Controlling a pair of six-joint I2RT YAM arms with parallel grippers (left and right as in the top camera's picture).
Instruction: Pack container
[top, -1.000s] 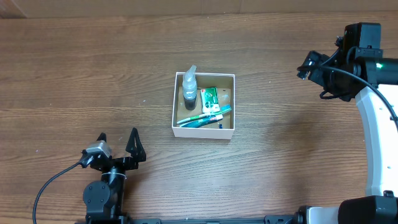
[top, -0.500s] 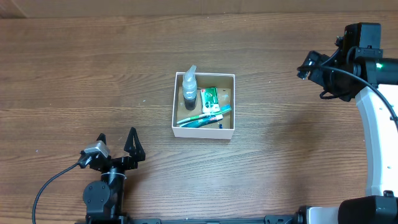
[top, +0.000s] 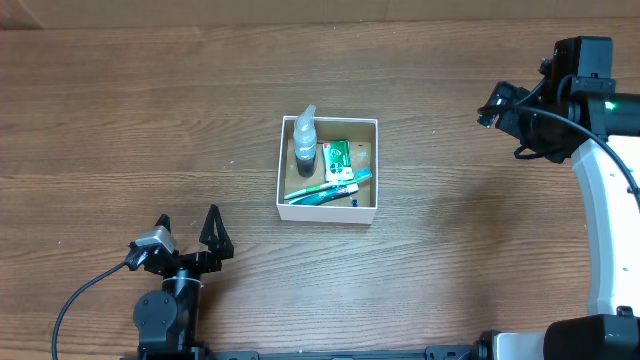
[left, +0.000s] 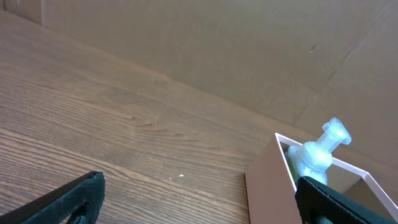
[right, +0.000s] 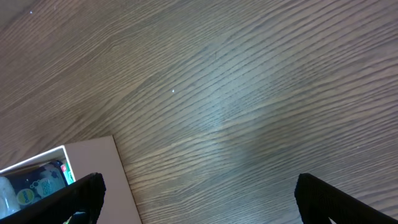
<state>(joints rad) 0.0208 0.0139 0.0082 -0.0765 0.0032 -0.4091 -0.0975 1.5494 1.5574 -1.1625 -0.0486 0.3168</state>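
The container (top: 281, 170), a square shallow box with white walls and a brown floor, sits mid-table. Inside it stand a clear pump bottle (top: 305, 138), a small green packet (top: 337, 157) and toothbrushes with a tube (top: 325, 189). My left gripper (top: 188, 228) is open and empty near the front left, well away from the box. In the left wrist view the box wall (left: 264, 180) and the bottle (left: 320, 152) show at right between the open jaws (left: 199, 202). My right gripper (top: 497, 107) is at the far right; its wrist view shows its jaws (right: 199, 196) open, empty, over bare wood, with the box corner (right: 93, 168) at left.
The wooden table (top: 150, 120) runs to a cardboard backdrop (left: 249, 50) at the far edge. The white right arm (top: 605, 210) stands along the right side. A black cable (top: 80, 300) trails from the left gripper at the front left.
Nothing has moved.
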